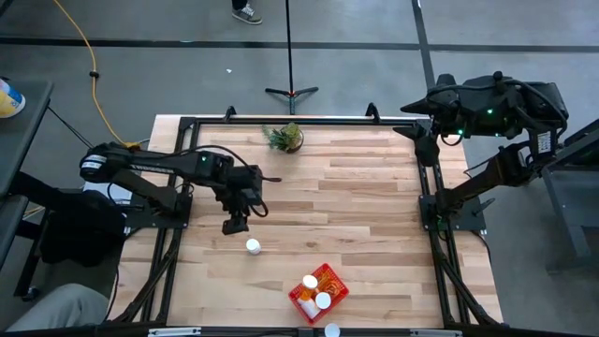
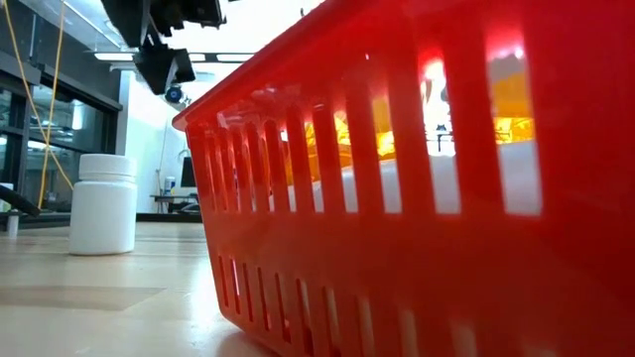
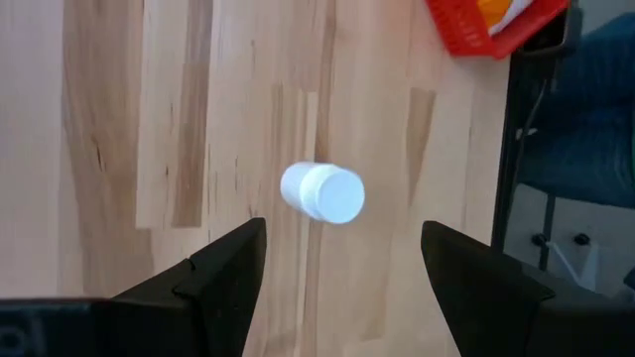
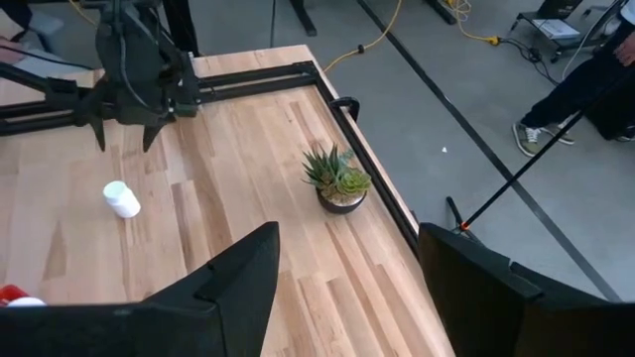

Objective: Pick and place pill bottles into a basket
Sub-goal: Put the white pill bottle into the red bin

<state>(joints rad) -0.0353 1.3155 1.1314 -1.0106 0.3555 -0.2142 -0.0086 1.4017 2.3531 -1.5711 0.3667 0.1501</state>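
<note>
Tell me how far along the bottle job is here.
Done: at least two pill bottles lie in the basket. In hand: nothing; the open left gripper hovers over a white bottle standing on the table. Right gripper waits, open, at the far corner.

We saw one pill bottle (image 1: 253, 246) upright on the table (image 1: 365, 215), between its middle and its near edge, with the left gripper (image 1: 235, 226) just above it. The basket (image 1: 335, 284), holding more bottles (image 1: 315, 291), sat by the near edge. The plant (image 1: 285, 138) stood at the far edge.
</note>
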